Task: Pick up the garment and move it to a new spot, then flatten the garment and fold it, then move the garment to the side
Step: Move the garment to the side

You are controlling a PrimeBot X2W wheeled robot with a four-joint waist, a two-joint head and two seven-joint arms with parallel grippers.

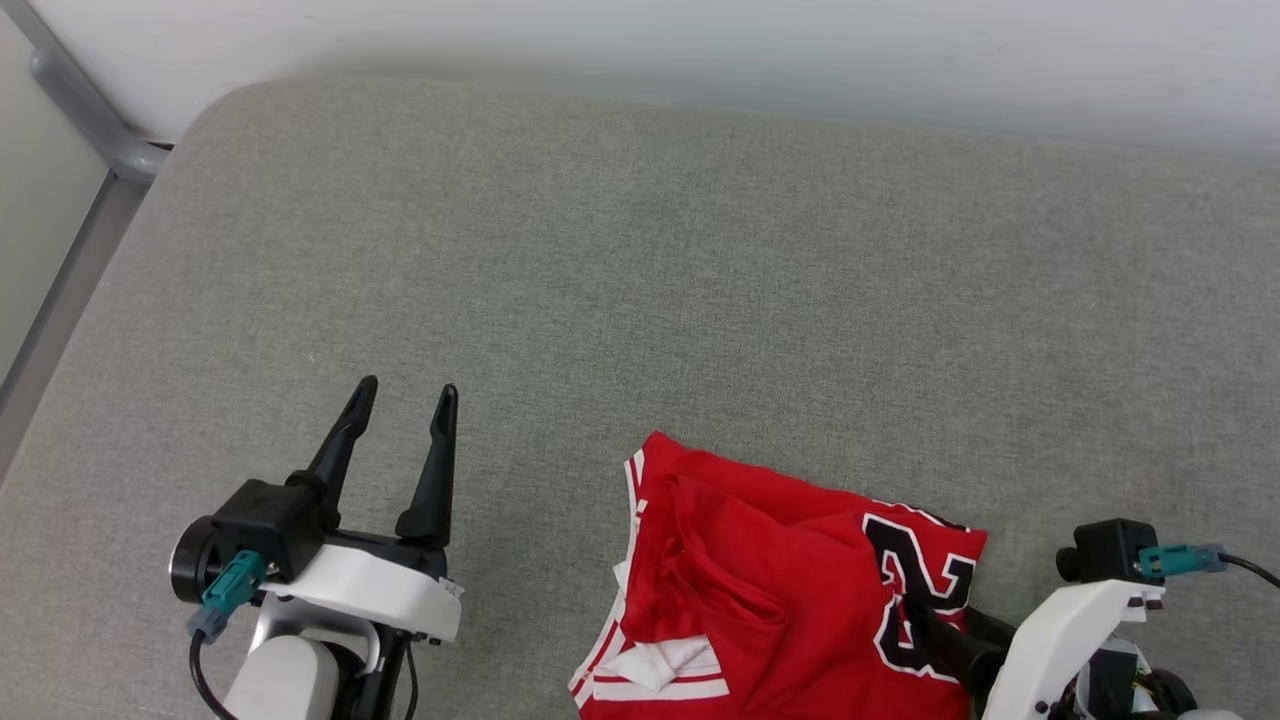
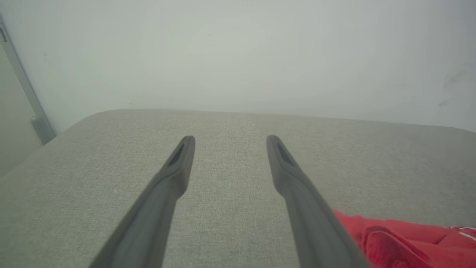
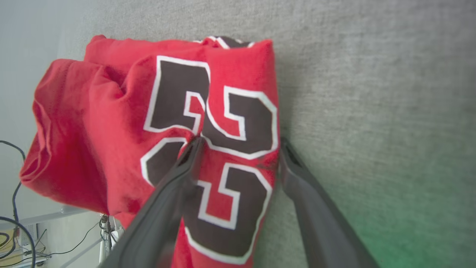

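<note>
Red jersey shirt (image 1: 760,580), folded, on grey fabric bench (image 1: 640,250); right fingers (image 3: 174,193) parted astride its edge, left fingers (image 1: 435,470) parted, empty.

Lower part of the garment (image 1: 760,590) beyond head view's edge

Fig. – Setting: looks like a robot test room or lab | Work surface: broad grey woven-fabric cushion (image 1: 640,250) with a rounded corner | Backdrop: plain pale wall (image 1: 700,40), grey metal rail (image 1: 90,110) at left | Beyond the edge: loose black cables (image 3: 15,193), white metal frame (image 3: 55,215)
</note>
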